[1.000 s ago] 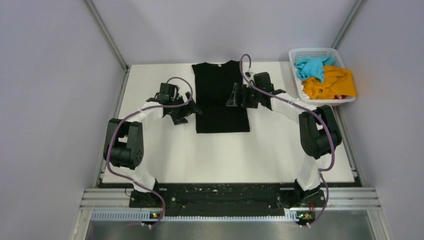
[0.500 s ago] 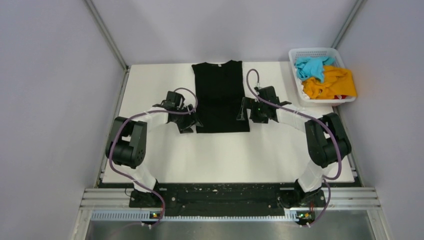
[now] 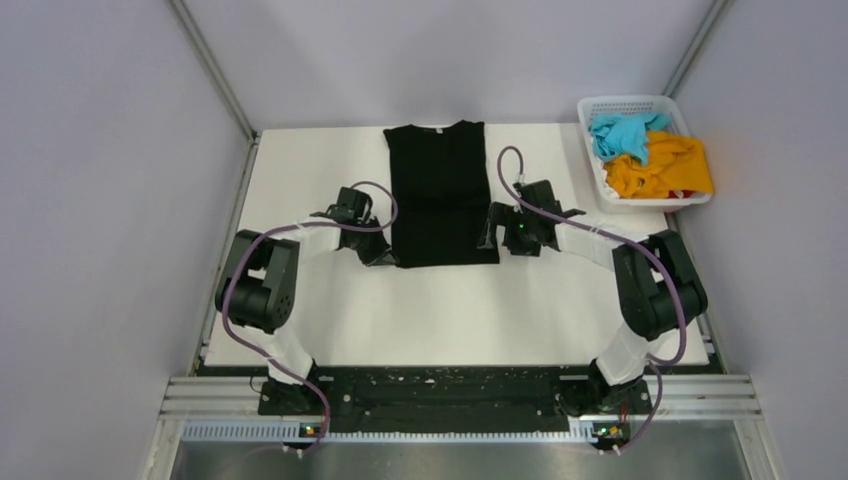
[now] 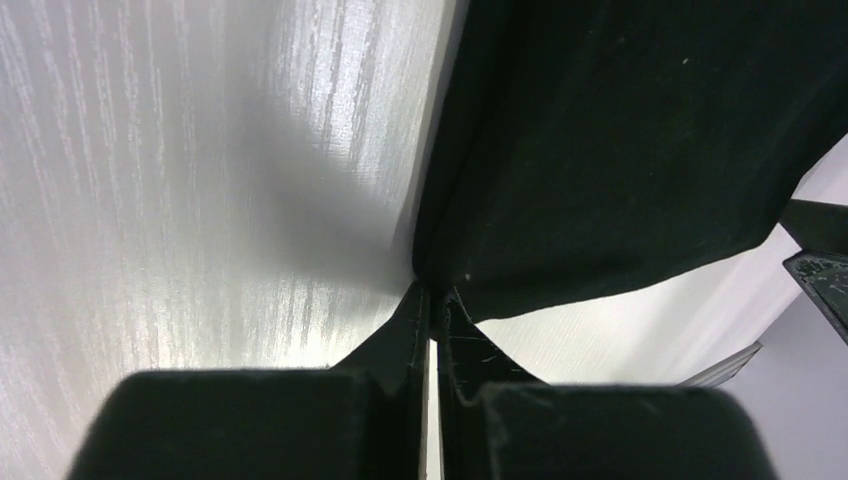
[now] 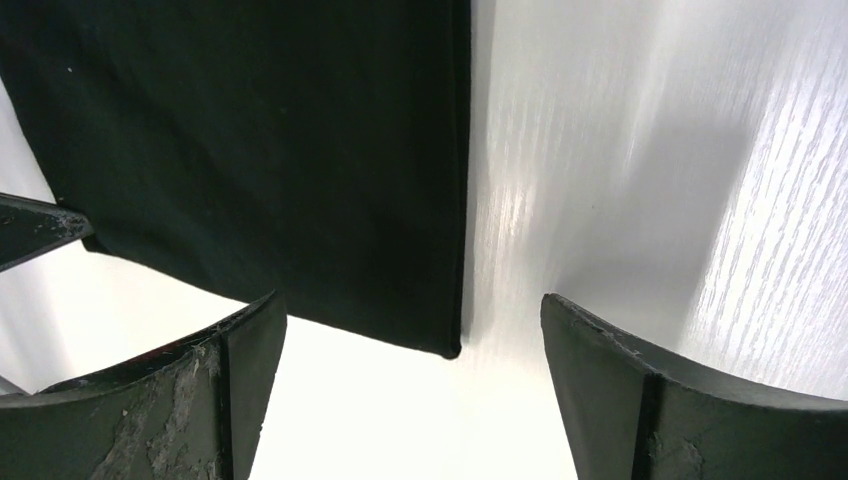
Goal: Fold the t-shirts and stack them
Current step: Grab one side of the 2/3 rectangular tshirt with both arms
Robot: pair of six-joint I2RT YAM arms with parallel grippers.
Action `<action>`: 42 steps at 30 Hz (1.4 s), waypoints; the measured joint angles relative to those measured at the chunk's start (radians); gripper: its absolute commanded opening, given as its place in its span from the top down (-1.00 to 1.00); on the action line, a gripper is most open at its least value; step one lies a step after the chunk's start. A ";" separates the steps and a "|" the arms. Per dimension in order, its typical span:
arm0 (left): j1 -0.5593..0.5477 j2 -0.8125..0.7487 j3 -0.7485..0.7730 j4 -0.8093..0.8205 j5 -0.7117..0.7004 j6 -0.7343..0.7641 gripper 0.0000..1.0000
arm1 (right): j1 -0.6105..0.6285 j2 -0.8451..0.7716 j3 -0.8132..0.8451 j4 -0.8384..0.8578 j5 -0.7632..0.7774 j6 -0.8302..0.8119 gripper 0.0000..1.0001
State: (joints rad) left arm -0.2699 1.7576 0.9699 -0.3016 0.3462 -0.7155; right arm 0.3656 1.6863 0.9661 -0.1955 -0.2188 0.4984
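A black t-shirt [image 3: 440,190], folded into a long strip, lies flat at the table's far middle. My left gripper [image 3: 385,258] sits at its near-left corner. In the left wrist view the left gripper [image 4: 432,295] is shut, with the black t-shirt [image 4: 620,150] drawn into its tips at that corner. My right gripper [image 3: 490,237] is at the near-right corner. In the right wrist view the right gripper [image 5: 409,305] stands open, low over the table, around the corner of the black t-shirt [image 5: 270,150]. A turquoise t-shirt [image 3: 620,133] and an orange t-shirt [image 3: 660,165] lie crumpled in the basket.
The white lattice basket [image 3: 630,102] stands at the table's far right corner. The white table [image 3: 450,310] shows bare between the shirt and the arm bases. Grey walls close in on both sides and the back.
Both arms have moved toward the near edge along the shirt's sides, down to its near corners. The left gripper has gone from open to shut on the near-left corner.
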 measured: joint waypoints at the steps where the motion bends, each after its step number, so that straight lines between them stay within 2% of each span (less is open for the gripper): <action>1: -0.002 0.001 -0.001 0.003 -0.002 -0.005 1.00 | 0.000 0.000 -0.006 -0.001 -0.002 0.002 -0.85; 5: -0.008 -0.014 -0.023 0.026 -0.015 -0.016 1.00 | 0.000 -0.012 -0.032 0.002 -0.008 0.012 -0.67; 13: -0.020 -0.046 -0.069 0.070 -0.035 -0.026 1.00 | -0.002 -0.017 -0.073 0.047 -0.036 0.047 -0.06; 16: -0.026 -0.055 -0.084 0.084 -0.041 -0.037 1.00 | -0.002 -0.017 -0.093 0.055 -0.064 0.060 0.02; 21: -0.034 -0.069 -0.105 0.106 -0.048 -0.051 1.00 | -0.002 -0.017 -0.116 0.084 -0.084 0.063 0.35; 23: -0.035 -0.072 -0.111 0.112 -0.049 -0.053 1.00 | -0.002 -0.017 -0.126 0.091 -0.085 0.064 0.58; 25: -0.035 -0.076 -0.117 0.118 -0.049 -0.057 1.00 | -0.002 -0.017 -0.137 0.103 -0.078 0.063 0.91; 26: -0.036 -0.077 -0.120 0.119 -0.049 -0.058 1.00 | -0.002 -0.017 -0.141 0.106 -0.072 0.063 1.00; 33: -0.050 -0.114 -0.154 0.110 -0.063 -0.056 1.00 | -0.002 -0.046 -0.175 0.093 -0.073 0.050 1.00; 37: -0.089 -0.238 -0.270 0.074 -0.072 -0.076 1.00 | -0.002 -0.145 -0.260 0.015 -0.130 0.027 1.00; 42: -0.191 -0.412 -0.362 -0.085 -0.093 -0.122 1.00 | 0.005 -0.296 -0.325 -0.167 -0.233 -0.005 1.00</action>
State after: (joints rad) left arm -0.4610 1.3457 0.6075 -0.3866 0.2535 -0.8379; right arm 0.3710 1.3907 0.6407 -0.3630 -0.4519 0.4931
